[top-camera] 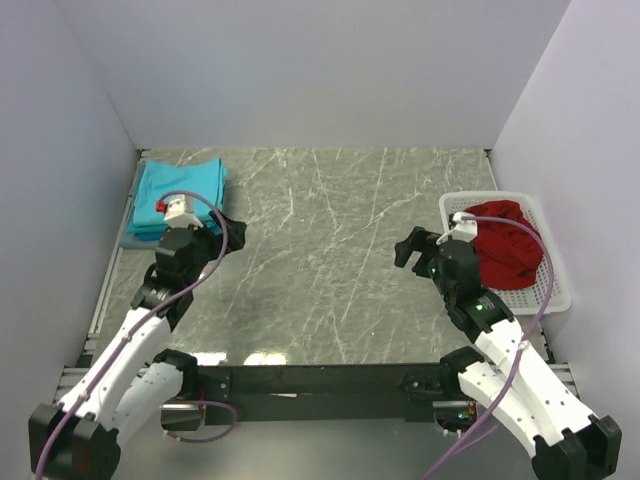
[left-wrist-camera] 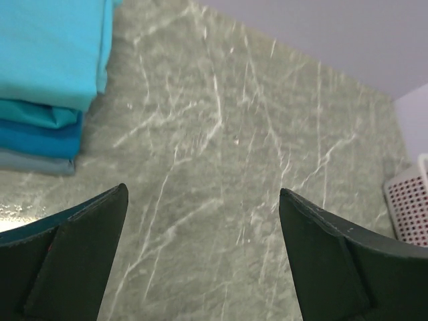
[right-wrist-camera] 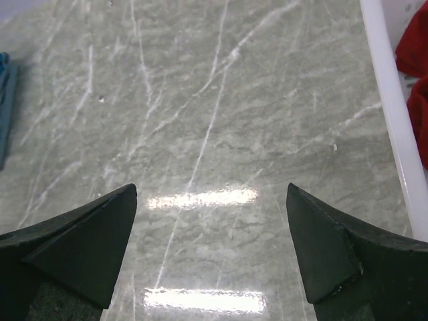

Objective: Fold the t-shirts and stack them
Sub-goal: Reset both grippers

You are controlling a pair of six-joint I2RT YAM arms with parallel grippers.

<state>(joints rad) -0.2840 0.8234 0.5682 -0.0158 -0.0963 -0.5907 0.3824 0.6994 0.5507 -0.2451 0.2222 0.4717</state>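
Note:
A stack of folded turquoise t-shirts (top-camera: 180,195) lies at the table's back left corner, with a grey layer at the bottom. It shows at the upper left of the left wrist view (left-wrist-camera: 47,53), and as a sliver at the left edge of the right wrist view (right-wrist-camera: 5,100). My left gripper (top-camera: 218,230) is open and empty just right of the stack, over bare table (left-wrist-camera: 202,190). My right gripper (top-camera: 410,248) is open and empty, left of the basket, over bare table (right-wrist-camera: 212,187).
A white perforated basket (top-camera: 555,275) stands at the right and holds a bunched red cloth (top-camera: 505,240). Its rim (right-wrist-camera: 388,100) and the red cloth (right-wrist-camera: 414,53) show in the right wrist view. White walls close in the back and sides of the marbled table (top-camera: 330,240).

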